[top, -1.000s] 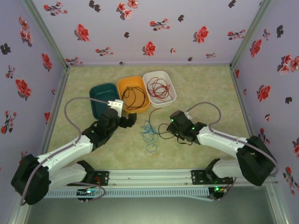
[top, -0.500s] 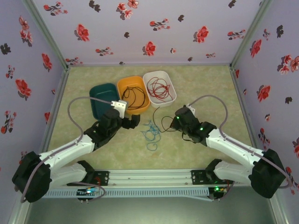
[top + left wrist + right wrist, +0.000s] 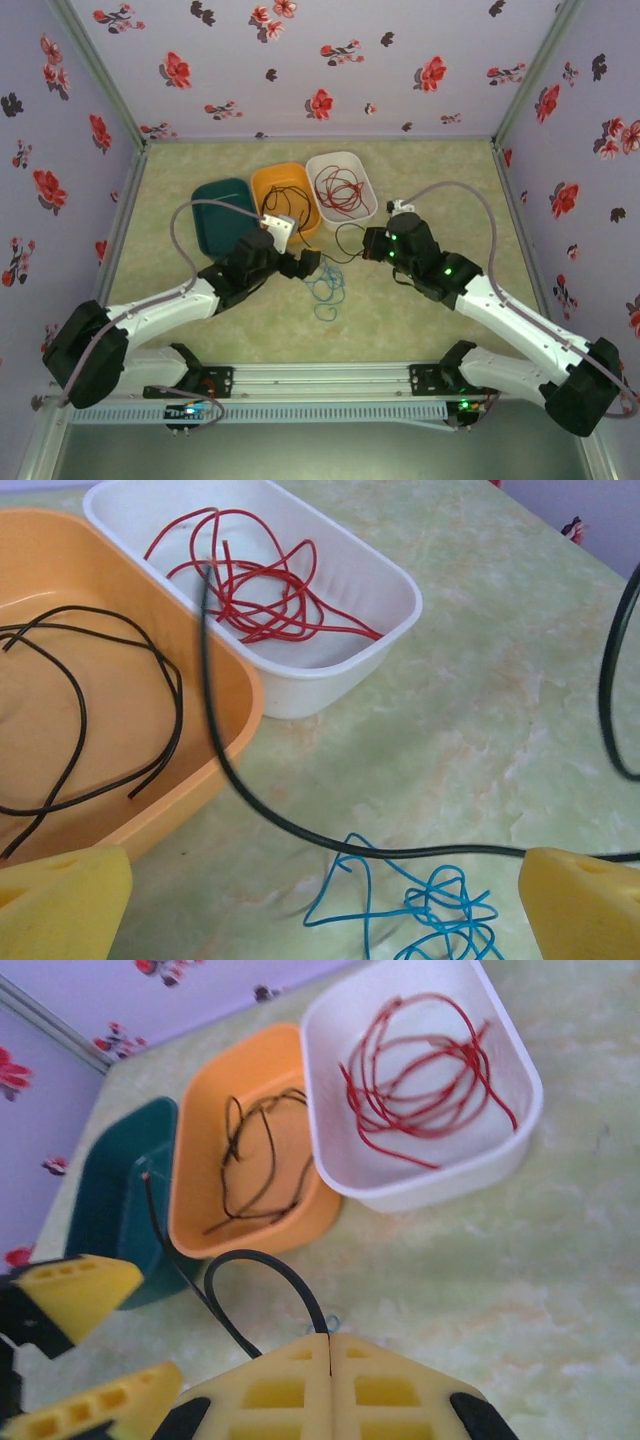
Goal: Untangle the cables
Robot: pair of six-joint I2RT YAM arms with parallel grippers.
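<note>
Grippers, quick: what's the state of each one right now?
Left gripper: open, holding nothing.
Right gripper: shut on the black cable.

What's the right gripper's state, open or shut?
Shut on the black cable: in the right wrist view the right gripper has its yellow fingers pressed together, cable looping out between them.

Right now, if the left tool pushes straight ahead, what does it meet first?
The left tool would probably meet the black cable strung across just ahead of it, with the blue cable below. The white tray lies further on, though depth is hard to judge.
</note>
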